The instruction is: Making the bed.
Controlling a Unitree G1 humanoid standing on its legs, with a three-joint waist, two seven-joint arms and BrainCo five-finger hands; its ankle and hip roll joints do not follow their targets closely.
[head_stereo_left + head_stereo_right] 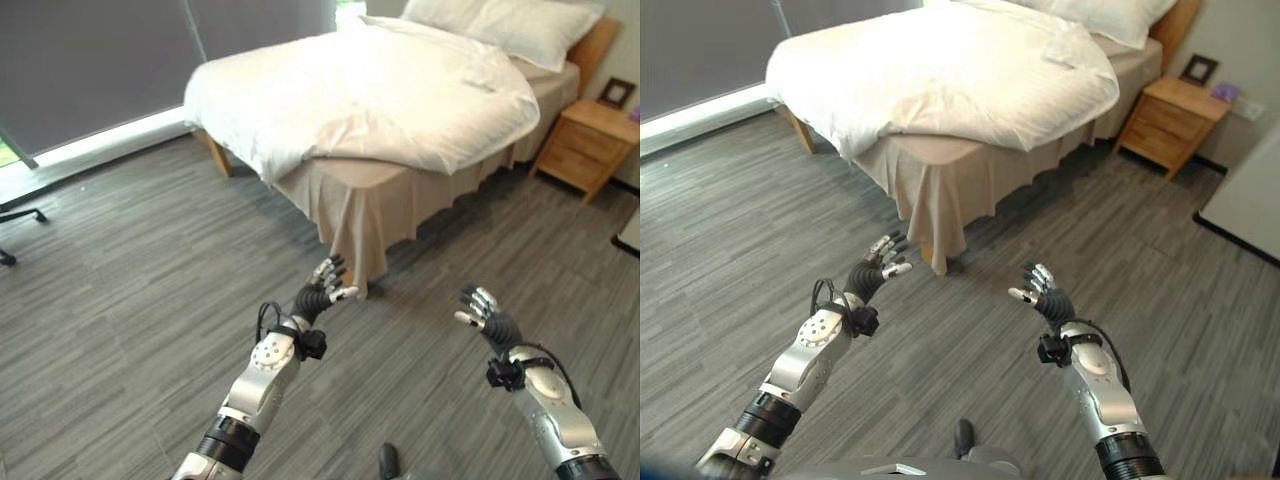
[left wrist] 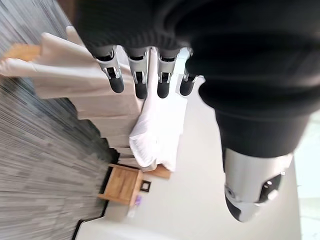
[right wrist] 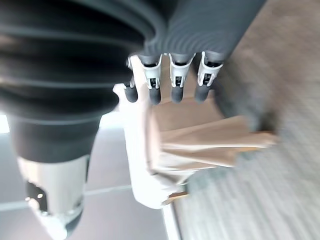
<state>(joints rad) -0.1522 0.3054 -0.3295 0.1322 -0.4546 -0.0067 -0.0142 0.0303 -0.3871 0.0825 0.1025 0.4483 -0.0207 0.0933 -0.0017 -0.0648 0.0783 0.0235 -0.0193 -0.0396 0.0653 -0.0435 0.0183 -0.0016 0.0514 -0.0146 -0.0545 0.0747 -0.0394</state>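
Both hands raised over grey floor (image 1: 150, 300), left hand (image 1: 322, 288) and right hand (image 1: 485, 312) fingers released, empty; bed (image 1: 380, 200) corner just beyond fingertips, white duvet (image 1: 370, 90) rumpled.

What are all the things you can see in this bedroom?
bed: one, beige skirt, wooden legs and headboard, middle of the room ahead of the robot.
duvet: one, white, rumpled, spread over the bed and leaving its near corner bare.
pillows: at least one, white, at the head of the bed.
nightstand: one, light wood, right of the bed.
picture frame: one, dark, standing on the nightstand.
floor: grey planks, all around the bed.
blinds: grey, on the windows behind the bed.
left hand: open, raised above the floor short of the bed's near corner.
right hand: open, raised above the floor, empty.
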